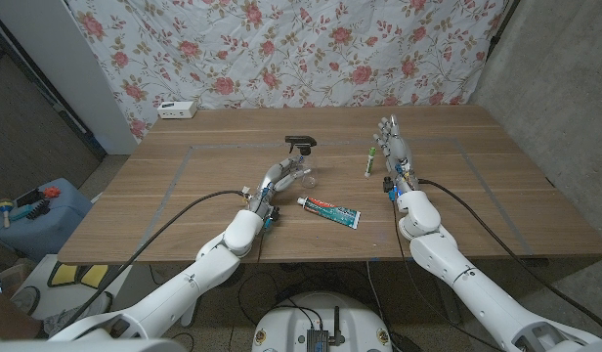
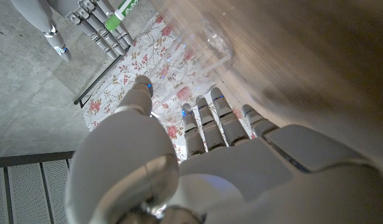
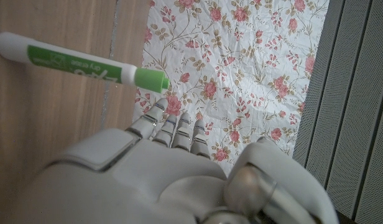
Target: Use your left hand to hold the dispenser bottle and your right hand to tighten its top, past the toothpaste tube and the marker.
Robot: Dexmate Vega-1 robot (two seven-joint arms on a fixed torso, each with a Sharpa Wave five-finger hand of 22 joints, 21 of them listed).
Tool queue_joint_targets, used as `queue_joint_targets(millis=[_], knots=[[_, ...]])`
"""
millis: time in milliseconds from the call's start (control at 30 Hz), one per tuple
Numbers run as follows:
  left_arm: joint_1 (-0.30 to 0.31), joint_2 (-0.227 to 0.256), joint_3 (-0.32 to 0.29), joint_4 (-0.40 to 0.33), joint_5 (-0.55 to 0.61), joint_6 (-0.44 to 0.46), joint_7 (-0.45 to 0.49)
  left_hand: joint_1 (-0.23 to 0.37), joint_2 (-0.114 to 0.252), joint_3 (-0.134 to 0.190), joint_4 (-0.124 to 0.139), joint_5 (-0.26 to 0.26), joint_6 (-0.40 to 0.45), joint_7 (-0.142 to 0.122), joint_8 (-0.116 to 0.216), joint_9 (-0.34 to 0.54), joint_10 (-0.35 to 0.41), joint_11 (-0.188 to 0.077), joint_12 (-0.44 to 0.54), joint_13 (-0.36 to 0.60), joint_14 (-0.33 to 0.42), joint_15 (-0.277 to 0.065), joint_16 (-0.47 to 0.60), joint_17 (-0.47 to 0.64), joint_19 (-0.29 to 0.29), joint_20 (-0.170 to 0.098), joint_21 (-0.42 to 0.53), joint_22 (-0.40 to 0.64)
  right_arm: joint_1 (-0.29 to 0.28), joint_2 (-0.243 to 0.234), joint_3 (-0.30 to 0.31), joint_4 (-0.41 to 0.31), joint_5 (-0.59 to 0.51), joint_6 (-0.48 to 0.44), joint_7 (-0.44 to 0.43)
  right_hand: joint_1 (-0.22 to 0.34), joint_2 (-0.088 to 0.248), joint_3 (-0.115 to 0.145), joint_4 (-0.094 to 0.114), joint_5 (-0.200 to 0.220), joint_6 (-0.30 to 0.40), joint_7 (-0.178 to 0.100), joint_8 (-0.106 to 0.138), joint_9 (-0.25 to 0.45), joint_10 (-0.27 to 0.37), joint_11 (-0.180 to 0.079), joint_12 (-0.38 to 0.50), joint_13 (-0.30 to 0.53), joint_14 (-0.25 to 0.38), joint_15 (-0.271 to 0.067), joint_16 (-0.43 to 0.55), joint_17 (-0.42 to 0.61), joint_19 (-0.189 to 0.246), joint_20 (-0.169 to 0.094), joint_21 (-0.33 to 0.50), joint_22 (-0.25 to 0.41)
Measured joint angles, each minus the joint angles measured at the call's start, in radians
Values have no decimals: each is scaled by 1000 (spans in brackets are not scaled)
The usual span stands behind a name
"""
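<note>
The clear dispenser bottle [image 1: 304,172] with a black pump top [image 1: 300,143] stands near the table's middle. My left hand [image 1: 278,180] grips its left side with fingers partway closed; in the left wrist view the blurred bottle [image 2: 214,38] is at my fingertips [image 2: 207,118]. The toothpaste tube [image 1: 330,211] lies in front of the bottle, to the right. A green-and-white marker [image 1: 368,162] stands upright right of the bottle. My right hand [image 1: 395,149] stands just right of the marker [image 3: 79,62], fingers extended, empty.
A white box [image 1: 177,110] sits at the table's back left edge. A floral cloth [image 1: 281,49] hangs behind the table. Taped lines [image 1: 179,171] mark a rectangle on the wood. A blue object [image 1: 32,210] stands on the floor at left.
</note>
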Motion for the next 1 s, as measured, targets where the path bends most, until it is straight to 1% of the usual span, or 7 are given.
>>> queue_joint_targets(millis=[100,133,333,500,767,900,1000], knots=[[2,1,-2,-2,-3,0,0,-4,4,-6,-3,0,-25,0,-7,0,-16,-4,0,0,-23,2,0,1,2,2,0,0,-1,0,0,0,-1,1,-2,0,0,0,0,0,0,0,0,0,0,0,0,0,0,0,0,0,0,0,0,0],[2,2,-2,-2,-3,0,0,-5,5,-9,0,0,-34,-1,-7,0,-23,0,0,0,-31,4,0,1,1,6,0,0,-2,1,0,0,-1,1,-3,0,0,0,0,0,0,0,0,0,0,0,0,0,0,0,0,0,0,0,0,0],[6,9,-8,-11,-10,0,-5,-20,-9,-25,0,0,-67,4,-7,1,-61,4,0,0,-73,4,0,1,-2,9,0,0,-4,2,-1,0,-2,2,-5,0,0,0,0,0,0,0,0,0,0,0,0,0,0,0,0,0,0,0,0,0],[8,16,-13,-23,-16,2,-10,-26,-16,-36,0,0,-87,5,-7,1,-88,11,0,-5,-108,6,0,1,-12,19,0,-3,-8,4,-1,0,-4,3,-8,-4,4,4,-4,0,0,0,0,0,0,0,0,0,0,0,0,0,0,0,0,0],[9,25,-17,-38,-24,13,-22,-33,-23,-44,0,0,-97,9,-11,-3,-101,10,0,-5,-119,5,0,1,-18,25,0,-3,-14,4,-1,-4,-5,3,-13,-6,5,4,-4,0,0,0,0,0,0,0,0,0,6,6,0,0,0,0,0,0],[11,29,-19,-44,-27,19,-27,-33,-23,-47,3,0,-102,4,-11,-3,-101,10,0,-5,-129,5,0,1,-18,25,0,-3,-16,4,-1,-6,-6,3,-15,-10,1,4,-4,0,-6,6,0,0,0,0,0,0,6,6,0,0,0,0,0,0],[12,31,-21,-47,-29,20,-28,-36,-26,-51,1,0,-108,9,-11,-3,-108,11,0,-5,-129,5,0,1,-20,27,0,-3,-17,4,-1,-6,-6,3,-16,-10,1,4,-4,0,-6,6,0,0,0,0,0,0,5,6,0,0,0,0,0,0]])
